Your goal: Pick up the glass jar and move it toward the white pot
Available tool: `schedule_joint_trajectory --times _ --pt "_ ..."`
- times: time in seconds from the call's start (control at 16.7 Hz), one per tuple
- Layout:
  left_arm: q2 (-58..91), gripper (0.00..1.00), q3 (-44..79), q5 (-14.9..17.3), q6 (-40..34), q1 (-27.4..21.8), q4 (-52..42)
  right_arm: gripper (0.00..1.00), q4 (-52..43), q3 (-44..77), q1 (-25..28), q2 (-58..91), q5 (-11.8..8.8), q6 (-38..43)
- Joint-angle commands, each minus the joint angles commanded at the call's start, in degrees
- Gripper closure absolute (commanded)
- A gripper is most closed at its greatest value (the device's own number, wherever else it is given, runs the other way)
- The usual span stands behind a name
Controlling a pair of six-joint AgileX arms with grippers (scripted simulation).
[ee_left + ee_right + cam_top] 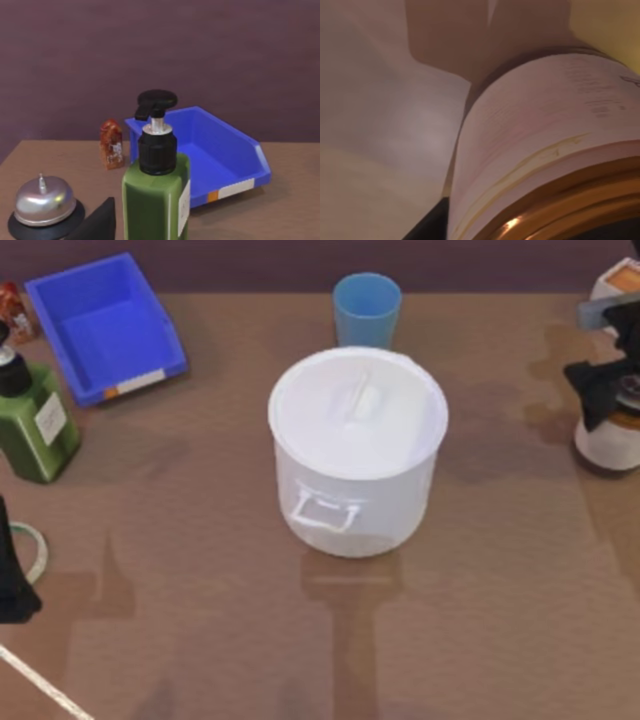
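Glass jar (608, 440) stands at the right edge of the top view, well apart from the white pot (357, 450) in the middle of the surface (200, 540). The right hand (612, 385) sits directly over its lid, probably lined up for a grasp; whether its fingers are apart or clamped on the jar I cannot tell. The right wrist view adds only the jar's white label and amber band, very close. The left hand (14, 580) idles at the left edge, its fingers hidden; its wrist view shows a green pump bottle (156, 200), blue bin (220, 160) and silver bell (44, 202).
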Motion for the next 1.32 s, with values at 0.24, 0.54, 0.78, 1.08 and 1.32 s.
schedule_joint_trajectory --times 0.24,0.54,0.78,1.08,1.32 --pt "0.0 0.0 0.0 0.0 0.0 0.0 0.0 1.0 0.0 0.0 0.0 0.0 0.0 0.0" --pt "0.0 0.0 0.0 0.0 0.0 0.0 0.0 1.0 0.0 0.0 0.0 0.0 0.0 0.0" --pt "0.0 0.0 0.0 0.0 0.0 0.0 0.0 1.0 -0.2 -0.9 -0.1 -0.9 0.0 0.0" --pt "0.0 0.0 0.0 0.0 0.0 0.0 0.0 1.0 -2.1 -10.9 0.3 -13.4 -0.2 0.2" --pt "0.0 0.0 0.0 0.0 0.0 0.0 0.0 1.0 -4.2 -20.3 0.7 -25.2 -0.3 0.2"
